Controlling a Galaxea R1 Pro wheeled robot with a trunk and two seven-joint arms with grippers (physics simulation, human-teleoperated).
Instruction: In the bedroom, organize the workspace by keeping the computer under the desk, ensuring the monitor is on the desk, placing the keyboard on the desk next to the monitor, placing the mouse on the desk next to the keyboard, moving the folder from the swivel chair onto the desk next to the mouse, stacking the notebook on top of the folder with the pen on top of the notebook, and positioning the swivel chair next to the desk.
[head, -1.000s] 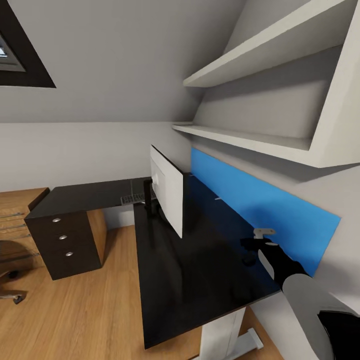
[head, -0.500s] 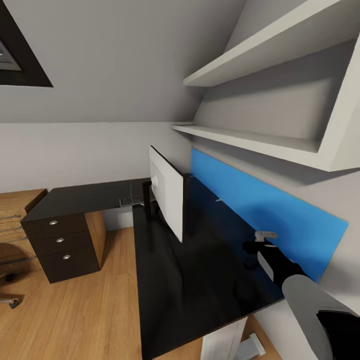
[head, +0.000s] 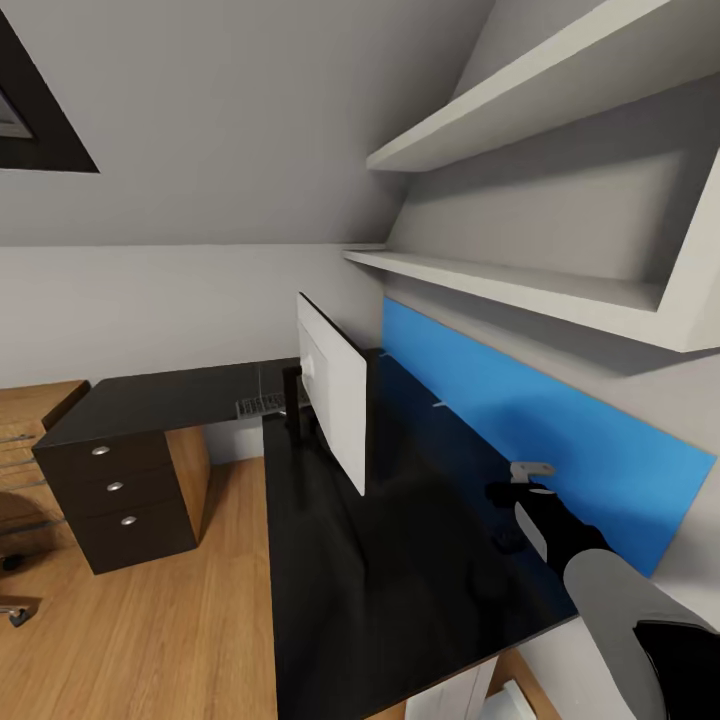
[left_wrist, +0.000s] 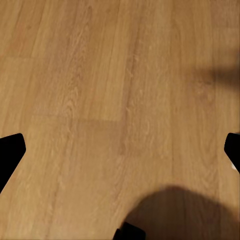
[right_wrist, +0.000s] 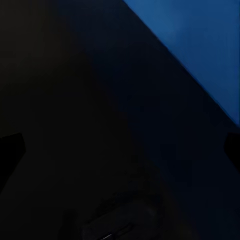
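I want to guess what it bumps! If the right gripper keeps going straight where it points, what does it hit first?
Probably the glossy black desk top: the right gripper points down at it, the bright blue wall panel just beyond. Depth is unclear.

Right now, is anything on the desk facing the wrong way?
Yes. The monitor on the desk shows its pale back towards the room, its screen side turned to the blue wall panel.

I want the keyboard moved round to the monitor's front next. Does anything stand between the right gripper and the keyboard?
Yes. The monitor stands edge-on on the desk, directly between the right gripper near the blue wall panel and the keyboard, which lies past the monitor's stand toward the corner.
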